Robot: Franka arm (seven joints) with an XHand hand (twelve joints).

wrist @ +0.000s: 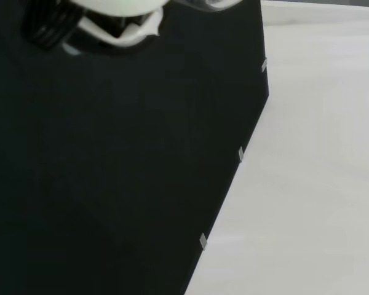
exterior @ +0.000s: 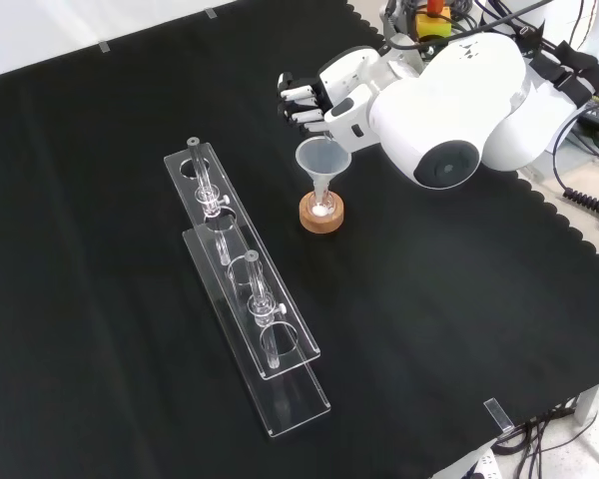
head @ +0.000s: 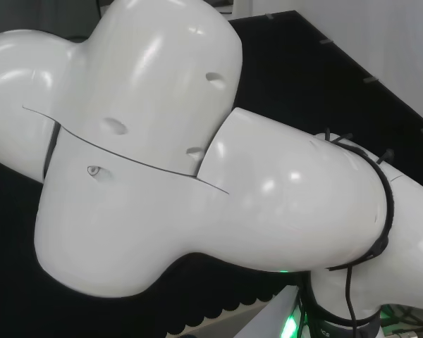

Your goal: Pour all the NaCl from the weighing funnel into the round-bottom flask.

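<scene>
Front view, hand [exterior: 324, 100] above funnel [exterior: 322, 160] in flask [exterior: 321, 208], fingers curled, holding nothing visible

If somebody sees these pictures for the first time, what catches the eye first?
In the front view, the big white arm link at upper right, with the hand beside it. Just below, a clear funnel stands over a cork ring. To the left lies a long clear rack.

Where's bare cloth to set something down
Free: the cloth left of the clear rack, and the wide stretch right of it, below the cork stand. Crowded: around the funnel, where the hand hovers close.
</scene>
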